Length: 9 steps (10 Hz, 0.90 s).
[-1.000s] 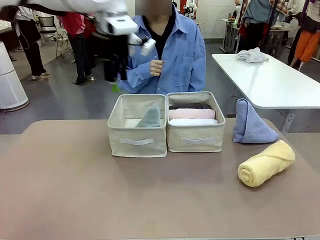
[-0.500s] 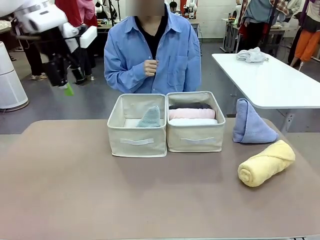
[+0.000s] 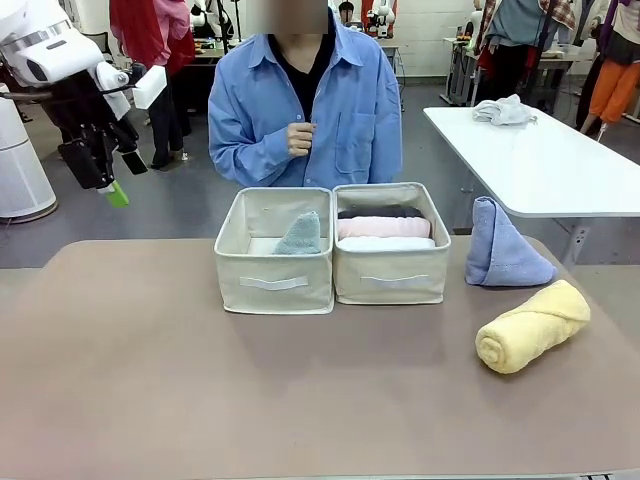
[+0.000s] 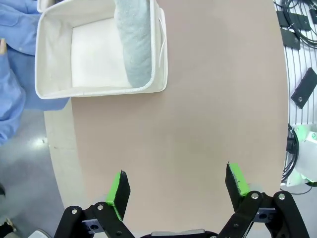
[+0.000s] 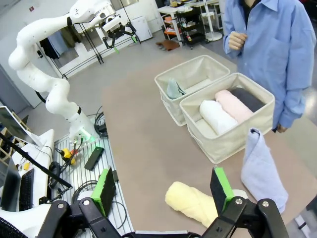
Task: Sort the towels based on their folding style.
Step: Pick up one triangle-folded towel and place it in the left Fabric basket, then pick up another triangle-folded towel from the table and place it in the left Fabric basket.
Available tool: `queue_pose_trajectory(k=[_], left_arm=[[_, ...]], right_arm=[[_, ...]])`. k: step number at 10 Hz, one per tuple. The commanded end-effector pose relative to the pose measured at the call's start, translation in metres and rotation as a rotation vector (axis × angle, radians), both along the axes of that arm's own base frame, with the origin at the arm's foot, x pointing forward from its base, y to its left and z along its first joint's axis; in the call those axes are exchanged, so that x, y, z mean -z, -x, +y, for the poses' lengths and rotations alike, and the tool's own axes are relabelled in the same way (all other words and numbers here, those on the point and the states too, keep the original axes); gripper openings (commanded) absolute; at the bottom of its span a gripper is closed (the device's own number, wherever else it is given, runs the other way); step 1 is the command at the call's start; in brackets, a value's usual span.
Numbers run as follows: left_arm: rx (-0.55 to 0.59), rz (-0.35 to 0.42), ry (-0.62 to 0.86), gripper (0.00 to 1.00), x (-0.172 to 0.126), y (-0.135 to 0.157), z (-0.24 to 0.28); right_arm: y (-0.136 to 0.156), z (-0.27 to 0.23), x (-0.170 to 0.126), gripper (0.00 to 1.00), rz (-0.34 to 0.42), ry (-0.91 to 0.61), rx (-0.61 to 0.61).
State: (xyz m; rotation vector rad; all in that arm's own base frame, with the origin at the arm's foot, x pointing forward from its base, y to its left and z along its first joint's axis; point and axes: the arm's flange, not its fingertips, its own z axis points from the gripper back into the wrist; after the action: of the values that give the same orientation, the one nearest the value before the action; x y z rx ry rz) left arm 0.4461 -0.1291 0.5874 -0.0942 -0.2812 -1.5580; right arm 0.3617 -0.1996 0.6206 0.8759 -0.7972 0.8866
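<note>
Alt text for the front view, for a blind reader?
The left box holds a mint-green cone, the right box pink, white and dark rolls. A blue cone and yellow roll lie outside, right; the left gripper hangs open, upper left.

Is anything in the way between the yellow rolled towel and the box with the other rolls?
Nothing visible. Bare table lies between the yellow rolled towel and the right box. The blue cone towel stands farther back, off to one side.

left arm (image 5: 37, 74): glossy white rounded links, upper left of right wrist frame. left pincer (image 4: 177, 179) and right pincer (image 5: 162, 179): black linkage fingers, bright green pads (image 4: 117, 191), silver pivot screws (image 4: 253, 196) near bottom edge.
</note>
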Motion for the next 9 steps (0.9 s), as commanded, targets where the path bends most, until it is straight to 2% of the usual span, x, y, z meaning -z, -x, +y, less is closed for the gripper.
queue_pose_trajectory(k=[1,5,7,8,9], left_arm=[[0.003,-0.006,-0.007,1.0,-0.002,0.0,-0.003],[0.007,-0.003,0.001,1.0,-0.001,0.001,-0.003],[0.102,0.126,0.463,1.0,-0.021,-0.01,0.089],[0.161,0.145,0.64,1.0,-0.032,-0.009,0.138],[0.2,0.153,0.737,1.0,-0.032,-0.003,0.174]], right_arm=[[0.001,0.001,-0.001,1.0,0.001,0.003,-0.007],[0.001,0.001,-0.001,1.0,0.001,0.003,-0.007],[0.001,0.001,-0.001,1.0,0.001,0.003,-0.007],[0.001,0.001,-0.001,1.0,0.001,0.003,-0.007],[0.001,0.001,-0.001,1.0,0.001,0.003,-0.007]])
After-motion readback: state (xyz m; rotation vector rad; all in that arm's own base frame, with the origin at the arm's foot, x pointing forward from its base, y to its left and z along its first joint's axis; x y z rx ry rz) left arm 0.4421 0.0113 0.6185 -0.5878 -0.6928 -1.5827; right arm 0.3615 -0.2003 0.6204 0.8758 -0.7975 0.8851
